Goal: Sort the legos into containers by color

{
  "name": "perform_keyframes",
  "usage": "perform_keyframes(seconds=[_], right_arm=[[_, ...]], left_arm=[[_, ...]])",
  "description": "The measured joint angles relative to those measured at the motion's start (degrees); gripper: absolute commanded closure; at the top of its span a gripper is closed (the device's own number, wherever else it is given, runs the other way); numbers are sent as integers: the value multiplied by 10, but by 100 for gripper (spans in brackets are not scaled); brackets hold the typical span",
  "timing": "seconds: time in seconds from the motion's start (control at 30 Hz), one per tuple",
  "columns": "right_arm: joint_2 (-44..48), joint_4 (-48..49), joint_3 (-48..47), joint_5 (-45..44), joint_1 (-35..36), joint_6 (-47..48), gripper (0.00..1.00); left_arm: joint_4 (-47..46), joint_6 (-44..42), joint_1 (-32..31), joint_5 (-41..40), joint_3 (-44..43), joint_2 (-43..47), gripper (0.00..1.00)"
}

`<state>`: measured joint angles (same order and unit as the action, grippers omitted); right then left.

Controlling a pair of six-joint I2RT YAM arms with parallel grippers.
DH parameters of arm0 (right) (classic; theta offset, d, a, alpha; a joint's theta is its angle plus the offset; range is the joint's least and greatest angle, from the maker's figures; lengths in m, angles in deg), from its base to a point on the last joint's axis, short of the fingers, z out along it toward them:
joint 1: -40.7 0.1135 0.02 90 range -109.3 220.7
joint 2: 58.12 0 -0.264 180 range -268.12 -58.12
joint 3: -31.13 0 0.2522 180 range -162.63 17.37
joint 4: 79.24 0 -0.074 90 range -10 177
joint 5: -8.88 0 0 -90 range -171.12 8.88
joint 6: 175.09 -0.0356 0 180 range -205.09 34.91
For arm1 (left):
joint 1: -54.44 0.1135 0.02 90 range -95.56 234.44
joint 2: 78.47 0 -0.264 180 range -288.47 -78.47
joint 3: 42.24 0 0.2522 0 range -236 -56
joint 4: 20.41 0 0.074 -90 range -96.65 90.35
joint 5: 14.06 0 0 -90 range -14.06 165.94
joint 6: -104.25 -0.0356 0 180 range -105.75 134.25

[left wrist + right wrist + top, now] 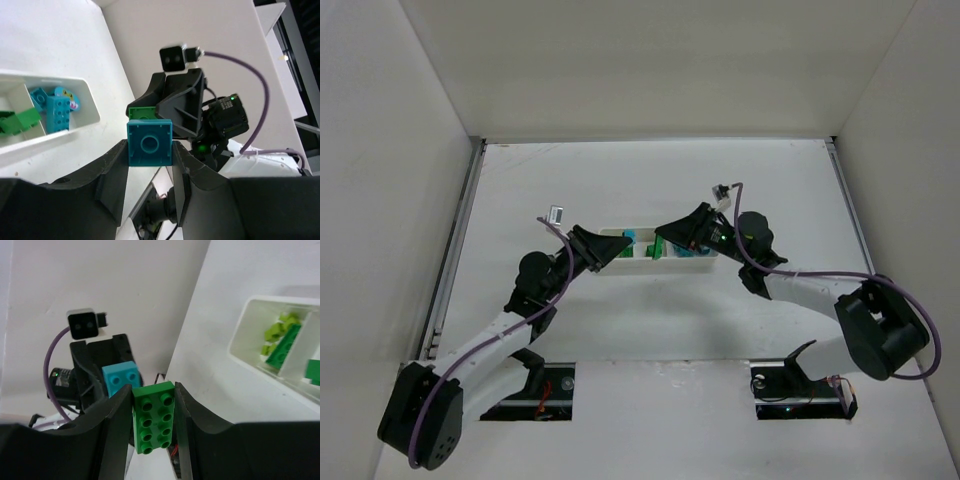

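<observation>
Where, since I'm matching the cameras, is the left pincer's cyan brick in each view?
Top external: cyan brick, centre, over the white tray.
Left wrist: lower centre, in the left pincer.
Right wrist: left of centre, behind the green brick.
Shared landmark: the white tray.

Across the middle of the table (650, 330) the tray (638, 264), loose bricks (57, 112) in its compartments; over its left end the left gripper (150, 150) holding the left brick (150, 142), opposite it the right gripper (153, 395) holding the right brick (153, 422)
</observation>
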<state>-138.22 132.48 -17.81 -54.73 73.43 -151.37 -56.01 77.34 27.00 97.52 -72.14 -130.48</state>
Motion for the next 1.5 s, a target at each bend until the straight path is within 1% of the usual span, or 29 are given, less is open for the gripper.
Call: perform_keyframes(seconds=[0.1, 0.2, 0.3, 0.43, 0.57, 0.8, 1.0, 1.23, 1.37, 1.5], right_arm=[[2, -1, 9, 0, -16, 0, 67], [1, -1, 10, -3, -16, 3, 67], [-8, -12, 6, -25, -15, 18, 65], [-38, -63, -25, -91, -3, 54, 65], [-80, -107, -78, -168, 28, 88, 65], [-143, -146, -142, -305, 60, 124, 65], [-173, -173, -161, -401, 93, 159, 64], [-182, -196, -173, -478, 123, 202, 61], [-186, -198, -175, -504, 132, 217, 60], [-194, -199, -176, -520, 140, 228, 56]], left_arm=[[5, 0, 12, -3, 0, 16, 81], [6, 0, 17, -4, 0, 21, 80], [12, 0, 20, -4, 0, 21, 80], [14, -1, 21, -6, 0, 21, 80], [14, -3, 21, -6, 1, 20, 80], [17, -12, 32, -5, 15, 22, 79], [21, -14, 50, -3, 25, 29, 79], [22, -14, 54, -2, 26, 29, 78], [23, -14, 54, -2, 26, 26, 78], [22, -14, 54, -2, 26, 25, 78]])
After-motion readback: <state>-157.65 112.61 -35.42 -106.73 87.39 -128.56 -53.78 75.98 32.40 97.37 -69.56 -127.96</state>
